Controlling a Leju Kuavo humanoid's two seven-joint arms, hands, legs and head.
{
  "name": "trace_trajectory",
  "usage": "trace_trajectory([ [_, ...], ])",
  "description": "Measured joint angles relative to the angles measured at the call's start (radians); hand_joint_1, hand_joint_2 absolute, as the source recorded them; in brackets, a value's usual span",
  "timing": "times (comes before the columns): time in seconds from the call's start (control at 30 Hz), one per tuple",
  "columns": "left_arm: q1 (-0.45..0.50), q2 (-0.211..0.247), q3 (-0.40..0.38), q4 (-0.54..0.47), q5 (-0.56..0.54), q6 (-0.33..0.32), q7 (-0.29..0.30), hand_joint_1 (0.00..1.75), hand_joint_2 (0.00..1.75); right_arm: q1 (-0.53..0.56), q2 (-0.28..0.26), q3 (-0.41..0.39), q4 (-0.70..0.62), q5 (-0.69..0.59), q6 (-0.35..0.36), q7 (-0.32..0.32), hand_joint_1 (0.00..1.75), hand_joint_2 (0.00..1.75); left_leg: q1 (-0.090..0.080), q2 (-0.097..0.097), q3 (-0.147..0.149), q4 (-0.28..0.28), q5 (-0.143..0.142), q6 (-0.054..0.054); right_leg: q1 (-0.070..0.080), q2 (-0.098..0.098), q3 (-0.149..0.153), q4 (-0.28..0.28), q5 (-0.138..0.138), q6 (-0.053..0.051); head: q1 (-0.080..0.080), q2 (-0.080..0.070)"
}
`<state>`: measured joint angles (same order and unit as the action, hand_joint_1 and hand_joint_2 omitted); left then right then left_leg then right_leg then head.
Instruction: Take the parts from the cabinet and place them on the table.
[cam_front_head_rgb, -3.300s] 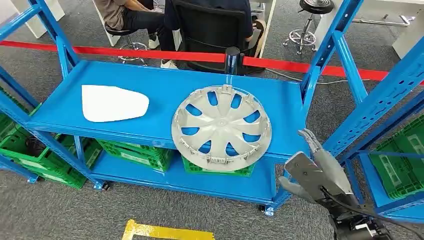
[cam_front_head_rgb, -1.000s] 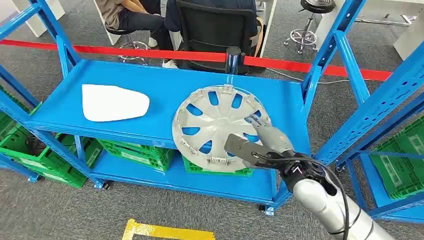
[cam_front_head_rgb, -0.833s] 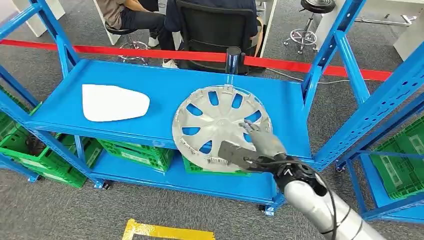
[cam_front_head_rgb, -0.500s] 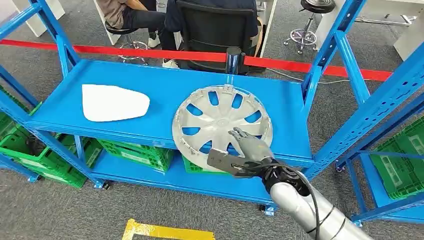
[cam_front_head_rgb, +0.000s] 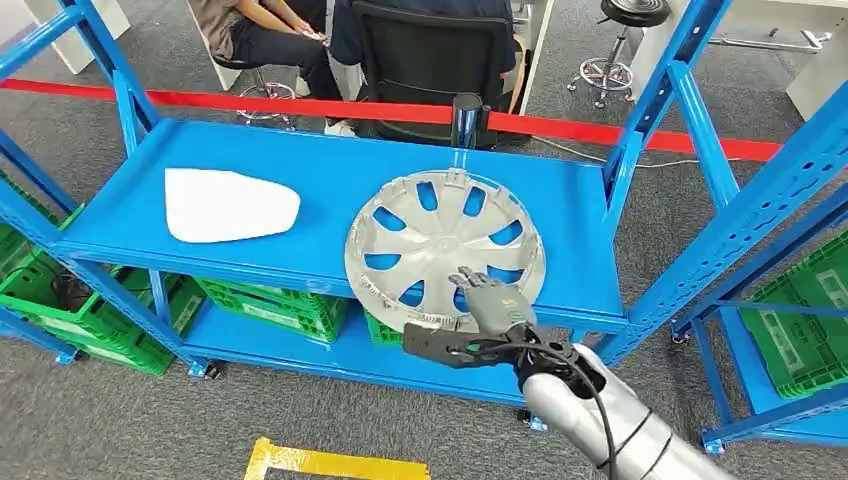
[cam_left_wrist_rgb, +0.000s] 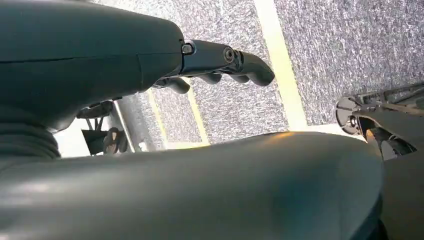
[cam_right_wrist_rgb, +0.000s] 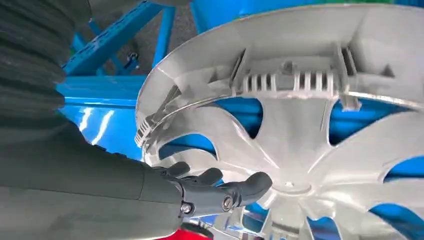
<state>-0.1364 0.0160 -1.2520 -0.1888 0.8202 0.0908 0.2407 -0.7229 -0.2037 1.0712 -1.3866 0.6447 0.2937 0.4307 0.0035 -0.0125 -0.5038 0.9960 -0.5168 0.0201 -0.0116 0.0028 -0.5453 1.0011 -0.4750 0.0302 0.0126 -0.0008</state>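
Note:
A silver hubcap (cam_front_head_rgb: 440, 245) lies on the blue cabinet shelf (cam_front_head_rgb: 330, 170), its near rim hanging over the front edge. My right hand (cam_front_head_rgb: 475, 315) is at that near rim, fingers (cam_front_head_rgb: 472, 287) spread over the face and thumb lower, in front of the rim. In the right wrist view the hubcap (cam_right_wrist_rgb: 310, 125) is close up and the fingers (cam_right_wrist_rgb: 225, 187) stretch across its spokes without gripping. A white flat panel (cam_front_head_rgb: 228, 205) lies on the shelf's left part. My left hand (cam_left_wrist_rgb: 220, 57) hangs over the floor holding nothing, fingers loosely curved.
Blue uprights (cam_front_head_rgb: 690, 110) frame the shelf on the right. Green crates (cam_front_head_rgb: 270, 305) sit on the lower shelf and another (cam_front_head_rgb: 810, 330) at far right. A red barrier tape (cam_front_head_rgb: 300, 105) and seated people (cam_front_head_rgb: 260, 35) are behind. Yellow floor tape (cam_front_head_rgb: 330, 465) lies near me.
My right hand has swung in from the right of the cabinet, leftward and down across the hubcap to its near rim. The hubcap and white panel have not moved.

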Motion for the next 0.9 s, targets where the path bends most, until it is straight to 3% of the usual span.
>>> trace_trajectory([
  [0.53, 0.0, 0.0, 0.0, 0.0, 0.001, 0.0, 0.0, 0.0, 0.0, -0.001, 0.005, 0.007, 0.021, 0.026, 0.003, -0.007, 0.0, 1.75, 0.0, 0.0, 0.0, 0.0, 0.0, 0.0, 0.0, 0.0, 0.0, 0.0, 0.0, 0.0, 0.002, 0.0],
  [0.9, 0.001, 0.0, 0.0, 0.001, 0.0, 0.006, -0.008, 0.0, 0.0, 0.003, 0.005, -0.007, 0.119, 0.134, -0.013, -0.007, 0.0, 1.75, 0.0, 0.0, 0.0, 0.0, 0.0, 0.0, 0.0, 0.0, -0.001, 0.0, 0.0, 0.0, 0.001, 0.0],
])
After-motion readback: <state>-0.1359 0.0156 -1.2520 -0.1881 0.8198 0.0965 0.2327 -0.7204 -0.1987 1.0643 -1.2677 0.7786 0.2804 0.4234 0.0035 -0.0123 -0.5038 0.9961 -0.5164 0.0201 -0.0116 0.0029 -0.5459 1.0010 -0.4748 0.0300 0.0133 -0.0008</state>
